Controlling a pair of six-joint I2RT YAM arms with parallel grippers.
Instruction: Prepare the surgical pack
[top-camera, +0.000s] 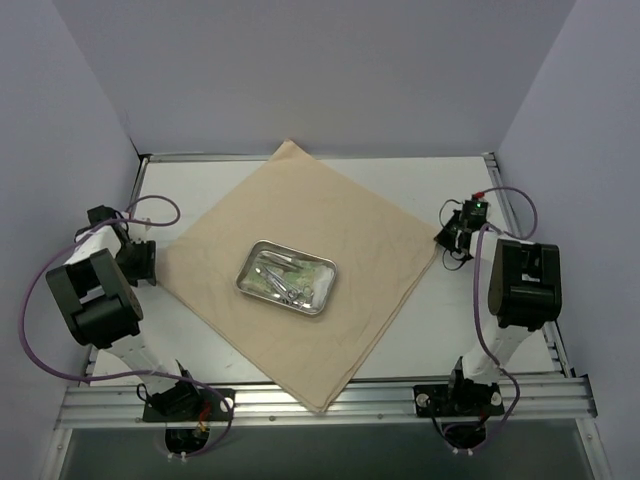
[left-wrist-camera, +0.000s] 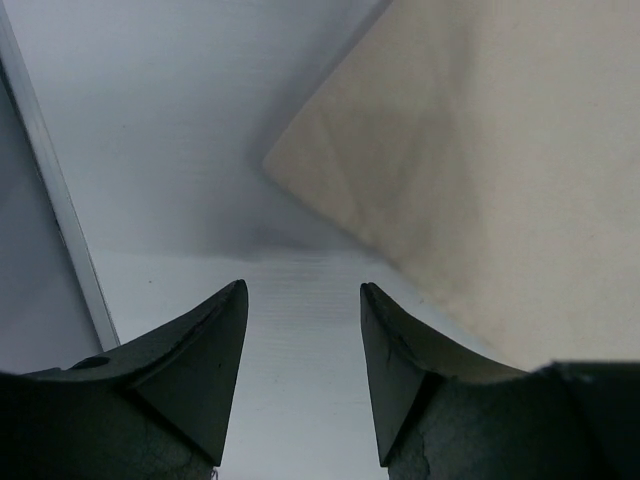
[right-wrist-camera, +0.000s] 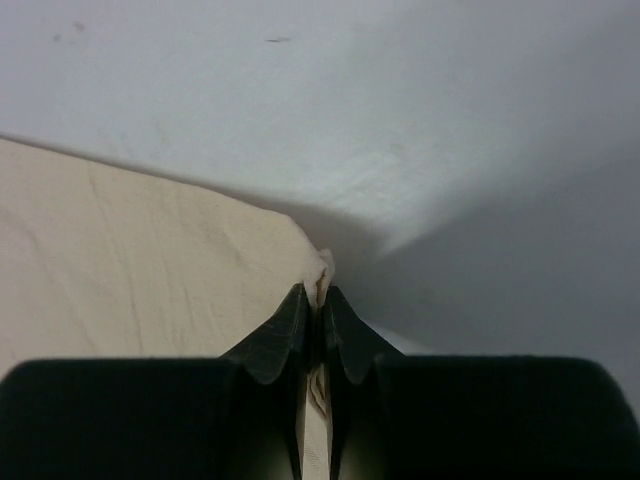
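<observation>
A large beige cloth (top-camera: 300, 260) lies spread like a diamond on the white table. On its middle stands a small shiny steel tray (top-camera: 287, 277) holding steel instruments (top-camera: 283, 282) and pale green packets (top-camera: 312, 269). My right gripper (right-wrist-camera: 318, 300) is shut on the cloth's (right-wrist-camera: 130, 260) right corner, with fabric pinched between its fingers (right-wrist-camera: 285, 335); from above it sits at that corner (top-camera: 445, 243). My left gripper (left-wrist-camera: 302, 292) stands open low over bare table, just short of the cloth's (left-wrist-camera: 480, 180) left corner, and holds nothing. It shows from above at the left (top-camera: 150, 255).
Metal rails (top-camera: 320, 402) frame the table at the front and sides, and one rail (left-wrist-camera: 55, 210) runs close to the left gripper. Grey-violet walls enclose the back and both sides. Purple cables (top-camera: 35, 300) loop around each arm.
</observation>
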